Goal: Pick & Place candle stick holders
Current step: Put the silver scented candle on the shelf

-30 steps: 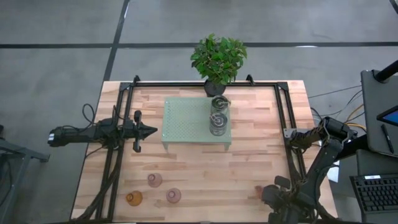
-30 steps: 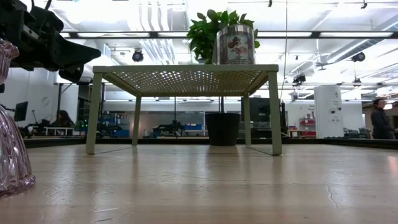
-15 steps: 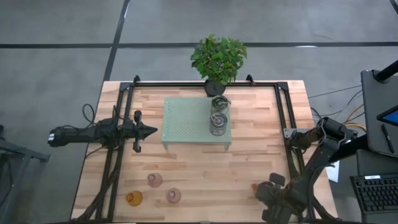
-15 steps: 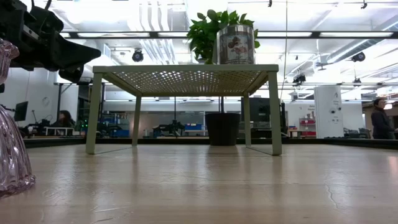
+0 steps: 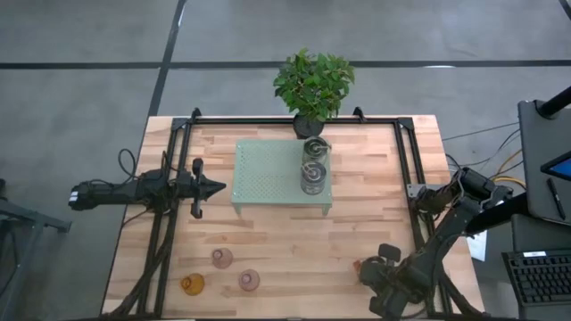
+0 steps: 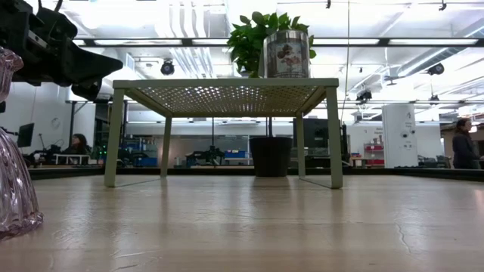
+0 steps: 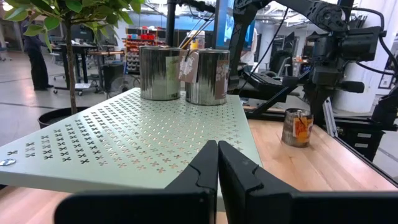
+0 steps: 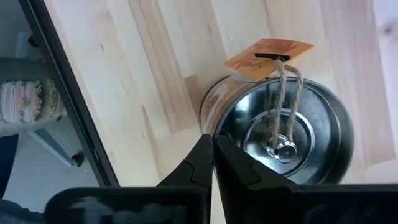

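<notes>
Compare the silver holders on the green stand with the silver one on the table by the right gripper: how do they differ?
The two silver holders on the stand sit raised and side by side on the pale green perforated stand; the lone silver holder stands on the bare wood. The pair has no arm near; the lone one has the right gripper, shut, directly above it. All stand upright with paper tags.

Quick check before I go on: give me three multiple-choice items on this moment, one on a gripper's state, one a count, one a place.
1. The left gripper is: A open; B shut and empty; C shut on a holder.
2. Silver holders on the stand: A one; B three; C two.
3. The third silver holder is: A on the table by the right gripper; B under the stand; C in the left gripper.

Answers: B, its fingers meet with nothing between them; C, two stand near the stand's right edge; A, the right wrist view looks down on it on the wood.
</notes>
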{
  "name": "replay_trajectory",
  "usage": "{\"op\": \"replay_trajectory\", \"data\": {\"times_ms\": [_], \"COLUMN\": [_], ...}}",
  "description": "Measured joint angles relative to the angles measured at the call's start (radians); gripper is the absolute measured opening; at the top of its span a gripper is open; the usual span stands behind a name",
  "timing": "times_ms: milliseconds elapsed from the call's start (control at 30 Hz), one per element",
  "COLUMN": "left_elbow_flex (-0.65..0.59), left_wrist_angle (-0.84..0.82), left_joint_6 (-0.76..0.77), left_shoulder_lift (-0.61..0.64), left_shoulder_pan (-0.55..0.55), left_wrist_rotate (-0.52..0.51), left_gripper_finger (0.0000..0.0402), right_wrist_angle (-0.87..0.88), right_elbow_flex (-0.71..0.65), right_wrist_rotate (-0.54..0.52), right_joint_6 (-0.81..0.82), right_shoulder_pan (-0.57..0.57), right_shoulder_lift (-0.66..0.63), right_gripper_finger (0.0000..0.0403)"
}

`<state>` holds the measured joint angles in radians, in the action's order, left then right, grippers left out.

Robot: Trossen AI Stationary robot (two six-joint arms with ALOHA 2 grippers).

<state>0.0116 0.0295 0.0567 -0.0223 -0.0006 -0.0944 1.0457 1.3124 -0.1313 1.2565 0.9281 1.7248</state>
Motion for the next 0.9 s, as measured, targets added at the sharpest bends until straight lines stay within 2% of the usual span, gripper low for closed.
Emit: {"op": "replay_trajectory", "data": {"times_ms": [900], "left_elbow_flex": [0.0], "left_wrist_angle": [0.0], "left_joint_6": [0.0], "left_shoulder_lift": [0.0], "left_shoulder_pan": [0.0], "left_wrist_rotate": [0.0], "left_gripper_finger": [0.001], "right_wrist_angle": [0.084], "right_elbow_flex": [0.124], "right_wrist_rotate": [-0.06], "right_joint_6": [-0.245], "right_shoulder_pan": [-0.115], "right_shoulder_lift": [-0.005], "right_gripper_finger": [0.0008]}}
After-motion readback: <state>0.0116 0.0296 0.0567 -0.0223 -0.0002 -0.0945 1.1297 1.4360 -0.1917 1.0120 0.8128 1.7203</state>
